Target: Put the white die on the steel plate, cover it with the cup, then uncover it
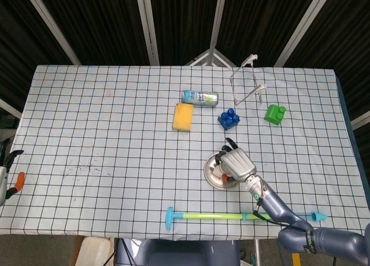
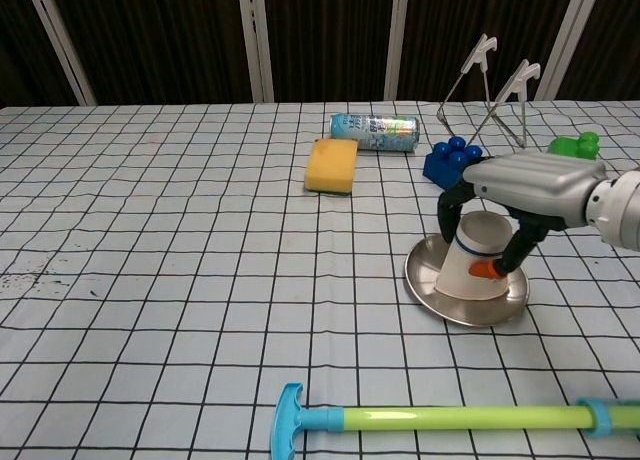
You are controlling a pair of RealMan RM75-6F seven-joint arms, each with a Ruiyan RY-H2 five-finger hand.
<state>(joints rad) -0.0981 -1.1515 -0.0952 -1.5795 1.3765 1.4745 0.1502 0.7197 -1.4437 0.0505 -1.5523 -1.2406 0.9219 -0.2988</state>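
The counter [image 1: 104, 133] was covered by a white cloth with a dark grid, and its whole left half was bare, offering wide room. The steel plate [image 2: 424, 276] was set right of centre, toward the near edge, well apart from every edge. An upturned white cup [image 2: 472, 265] with a thin blue ring was standing on the plate, mouth down and tilted slightly; the white die could not be seen in either view. The cup was gripped from the side by the right robot hand [image 2: 500, 205], dark fingers [image 2: 449, 210] being wrapped down both of its sides and an orange fingertip pressed against its lower wall. The left robot hand [image 1: 7, 173] was seen only at the far left edge of the head view; its fingers were apart.

Behind the plate, toward the far edge, a blue block [image 2: 452, 162], a yellow sponge [image 2: 332, 166], a lying can [image 2: 375, 132], a wire rack [image 2: 490, 100] and a green block [image 2: 573, 145] were grouped. Along the near edge a green-and-blue stick [image 2: 440, 418] was laid, near the plate.
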